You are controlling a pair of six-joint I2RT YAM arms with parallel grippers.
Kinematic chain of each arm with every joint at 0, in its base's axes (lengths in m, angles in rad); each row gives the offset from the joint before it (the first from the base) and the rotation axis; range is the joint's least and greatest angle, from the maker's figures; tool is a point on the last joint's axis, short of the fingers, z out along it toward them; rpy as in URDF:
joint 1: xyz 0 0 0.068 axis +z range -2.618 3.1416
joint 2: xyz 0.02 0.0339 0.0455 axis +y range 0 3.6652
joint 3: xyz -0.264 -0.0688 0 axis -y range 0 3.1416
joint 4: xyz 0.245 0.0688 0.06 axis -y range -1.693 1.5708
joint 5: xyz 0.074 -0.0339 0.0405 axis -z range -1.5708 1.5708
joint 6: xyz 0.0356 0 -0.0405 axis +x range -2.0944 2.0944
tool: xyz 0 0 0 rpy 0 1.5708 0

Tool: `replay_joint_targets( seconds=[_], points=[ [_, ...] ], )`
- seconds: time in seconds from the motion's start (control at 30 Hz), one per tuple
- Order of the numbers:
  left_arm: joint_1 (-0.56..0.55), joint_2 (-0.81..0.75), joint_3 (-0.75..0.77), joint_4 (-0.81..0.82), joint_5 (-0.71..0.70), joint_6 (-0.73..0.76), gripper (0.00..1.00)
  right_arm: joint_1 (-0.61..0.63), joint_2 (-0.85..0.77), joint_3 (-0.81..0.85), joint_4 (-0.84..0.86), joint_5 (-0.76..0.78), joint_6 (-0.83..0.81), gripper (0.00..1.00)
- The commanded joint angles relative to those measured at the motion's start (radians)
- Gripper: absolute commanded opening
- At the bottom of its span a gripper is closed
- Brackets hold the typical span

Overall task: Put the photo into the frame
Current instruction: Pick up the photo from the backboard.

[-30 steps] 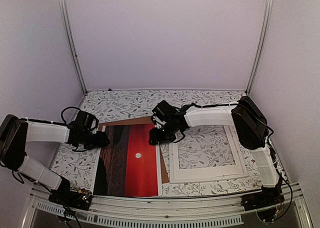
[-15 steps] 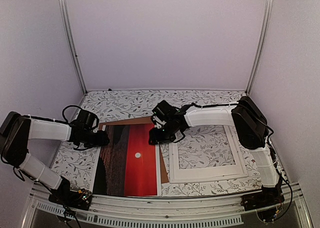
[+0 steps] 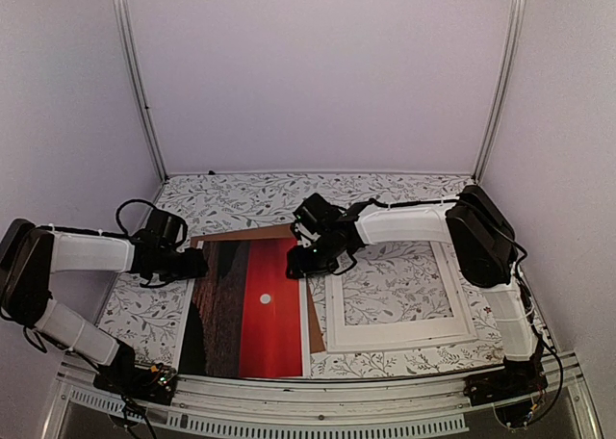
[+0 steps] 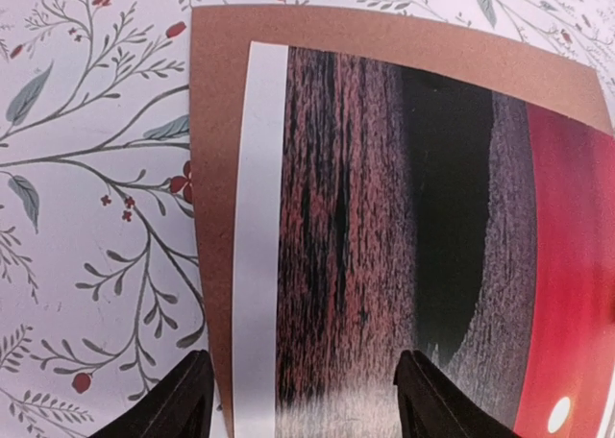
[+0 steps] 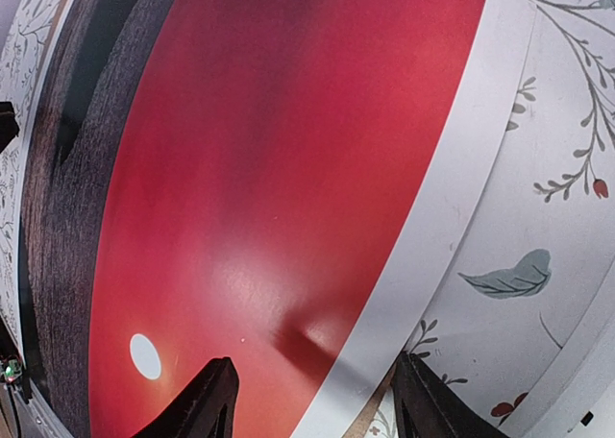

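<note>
Red and glossy, the large rectangular paper photo [image 3: 255, 304] of a sunset sky with a small white sun and dark land lies flat on the left-centre of the table. It is bordered on its long sides by its own thin white margins. A plain brown backing board [image 3: 241, 233] shows beyond the photo's far edge and at its right side, slightly askew, so the photo appears to rest on it. The wide white frame lies apart to the right on the leaf-patterned tablecloth [image 3: 250, 193].

The left gripper [image 3: 192, 264] is at the photo's far-left corner. In its wrist view the fingers [image 4: 178, 400] are spread, with the white margin and the dark part of the print showing between them, and they hold nothing. The right gripper [image 3: 300, 263] is at the far-right corner, its jaws also spread and empty over the red edge and the white margin. A faint ripple shows in the print there. Whether either gripper touches the surface cannot be told.

The photo lies outside the frame's outline, so the main step is not done yet. What remains is putting the photo into the frame. The pictures show it is not yet seated. The frame and the backing board are not assembled over it.
</note>
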Motion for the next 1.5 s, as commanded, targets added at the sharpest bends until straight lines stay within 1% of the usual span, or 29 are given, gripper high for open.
replay_joint_targets(
  seconds=[0.0,0.37,0.7,0.9,1.2,1.47],
  points=[
    [-0.010,0.015,0.006,0.025,-0.005,0.015,0.68,-0.012,0.031,-0.049,-0.039,0.005,0.016,0.59],
    [-0.011,0.082,0.012,0.051,0.024,0.018,0.68,-0.012,0.023,-0.074,-0.026,-0.003,0.026,0.59],
    [-0.031,0.089,0.000,0.061,0.043,0.015,0.66,-0.011,0.026,-0.091,-0.002,-0.027,0.040,0.59],
    [-0.068,0.087,-0.002,0.055,0.040,0.016,0.65,-0.011,0.027,-0.110,0.019,-0.048,0.052,0.59],
    [-0.138,0.081,-0.002,0.029,-0.006,-0.004,0.65,-0.010,0.031,-0.116,0.030,-0.061,0.061,0.59],
    [-0.157,0.087,-0.005,0.028,0.007,-0.014,0.65,-0.008,0.033,-0.121,0.032,-0.063,0.066,0.59]
  ],
)
